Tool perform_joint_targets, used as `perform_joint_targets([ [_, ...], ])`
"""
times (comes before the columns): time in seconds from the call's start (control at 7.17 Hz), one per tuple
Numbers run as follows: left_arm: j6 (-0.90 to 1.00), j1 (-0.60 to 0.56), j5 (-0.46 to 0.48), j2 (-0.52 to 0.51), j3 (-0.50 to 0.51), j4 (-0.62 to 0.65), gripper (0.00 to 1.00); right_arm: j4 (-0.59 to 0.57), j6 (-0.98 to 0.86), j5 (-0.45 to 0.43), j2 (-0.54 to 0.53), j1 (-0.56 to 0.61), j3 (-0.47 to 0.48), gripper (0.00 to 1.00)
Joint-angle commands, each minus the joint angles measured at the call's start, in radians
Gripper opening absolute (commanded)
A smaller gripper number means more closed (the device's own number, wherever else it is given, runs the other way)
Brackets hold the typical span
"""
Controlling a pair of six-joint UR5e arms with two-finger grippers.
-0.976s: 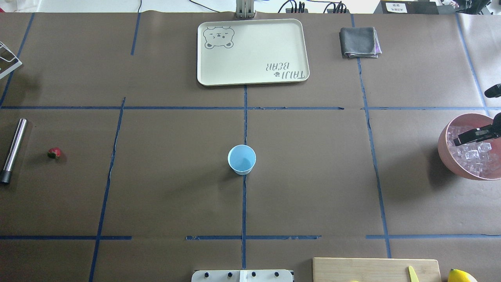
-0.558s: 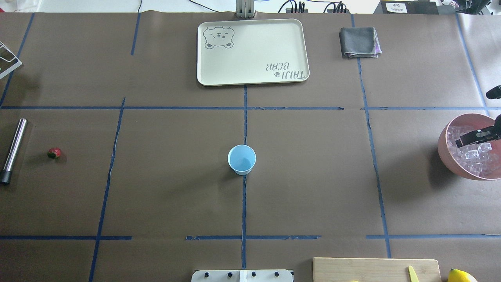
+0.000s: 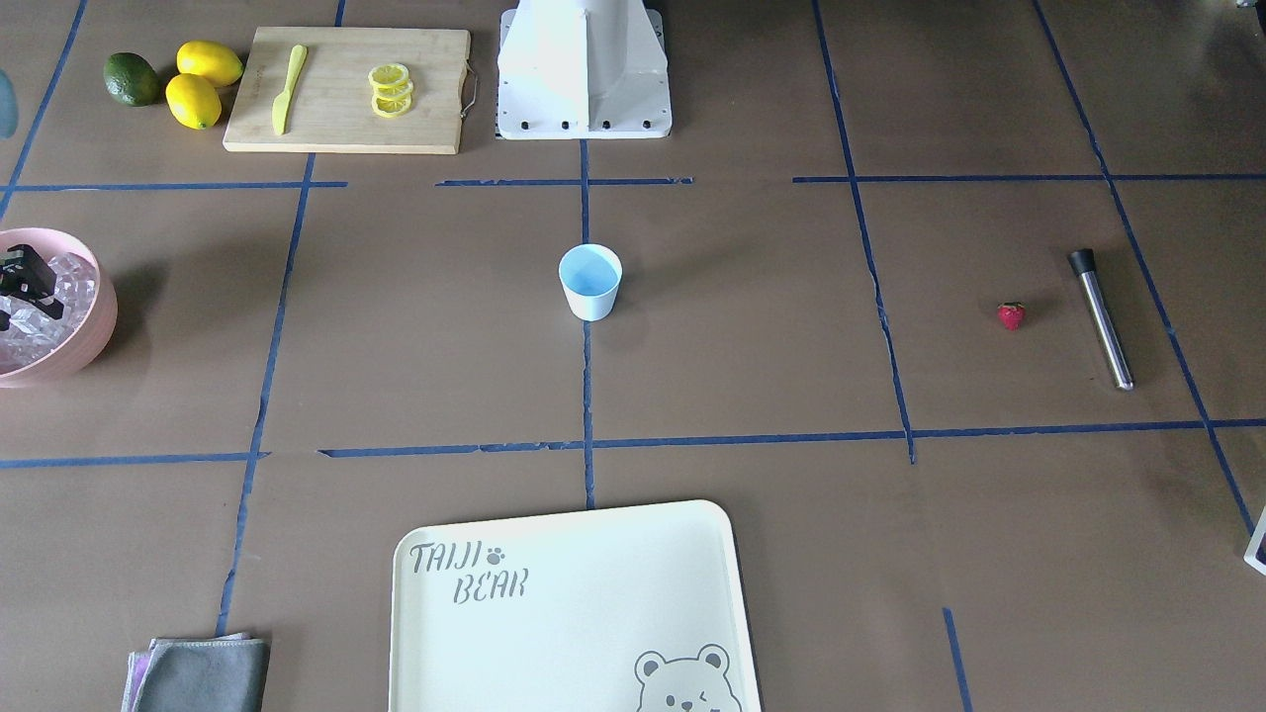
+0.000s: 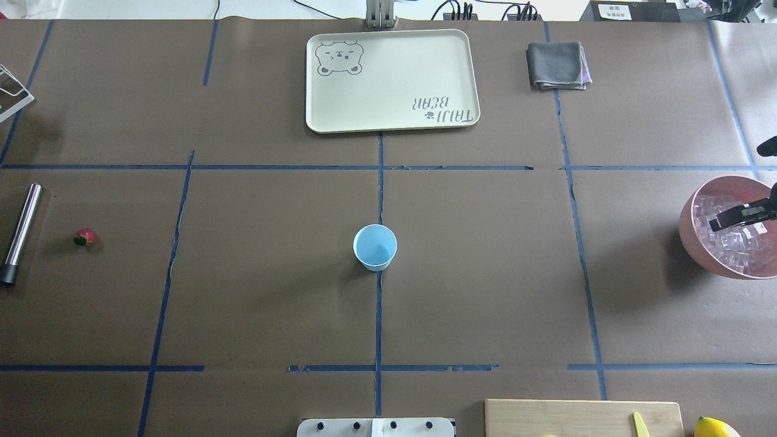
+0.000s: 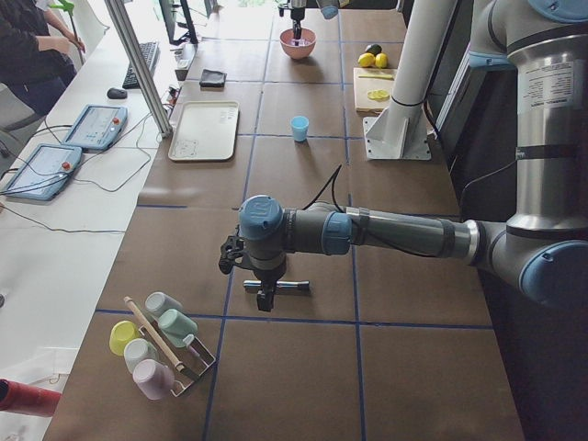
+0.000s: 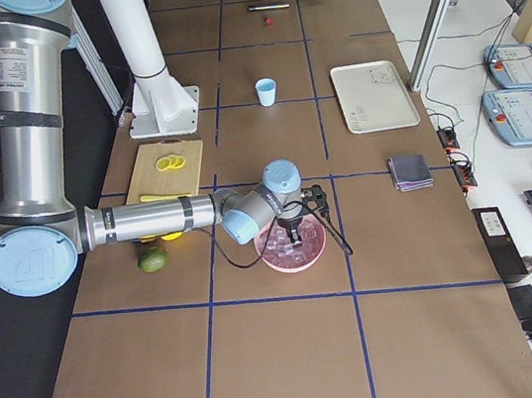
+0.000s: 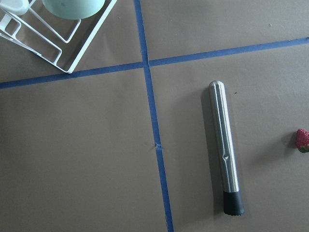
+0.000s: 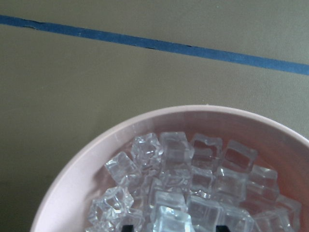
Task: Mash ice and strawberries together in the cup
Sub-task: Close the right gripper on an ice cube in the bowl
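Observation:
The pale blue cup (image 4: 375, 246) stands upright and empty at the table's middle. The strawberry (image 4: 84, 237) lies far left, next to a steel muddler (image 4: 21, 233); both show in the left wrist view, strawberry (image 7: 302, 140) at the right edge. Ice cubes (image 8: 183, 183) fill the pink bowl (image 4: 689, 224) at the far right. My right gripper (image 4: 728, 217) hangs over the ice, fingertips (image 8: 127, 227) apart, open, down among the top cubes. My left gripper (image 5: 265, 296) hangs above the muddler, seen only from the side; I cannot tell its state.
A cream tray (image 4: 391, 79) and a grey cloth (image 4: 557, 65) lie at the back. A cutting board (image 3: 346, 89) with lemon slices and a yellow knife, lemons (image 3: 203, 79) and a green fruit sit near the robot base (image 3: 584, 69). A cup rack (image 7: 58, 38) stands far left.
My right gripper has hardly moved over the ice in the pink bowl. Cup, strawberry and muddler have not moved.

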Motion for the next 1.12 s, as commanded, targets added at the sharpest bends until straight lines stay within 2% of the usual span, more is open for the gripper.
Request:
perform_joint_targets([
  [0.0, 0.000, 0.000, -0.001, 0.000, 0.004, 0.001, 1.00, 0.000, 0.000, 0.000, 0.003, 0.000, -0.001, 0.49],
  [0.28, 0.000, 0.000, 0.001, 0.000, 0.005, 0.001, 1.00, -0.001, 0.000, -0.002, 0.003, 0.000, 0.000, 0.19],
  [0.7, 0.000, 0.002, 0.001, 0.000, 0.005, 0.001, 1.00, -0.001, 0.000, 0.002, 0.005, 0.001, 0.002, 0.04],
  [0.98, 0.000, 0.002, -0.001, 0.000, 0.004, 0.000, 1.00, -0.012, -0.002, 0.014, -0.001, 0.029, 0.066, 0.02],
])
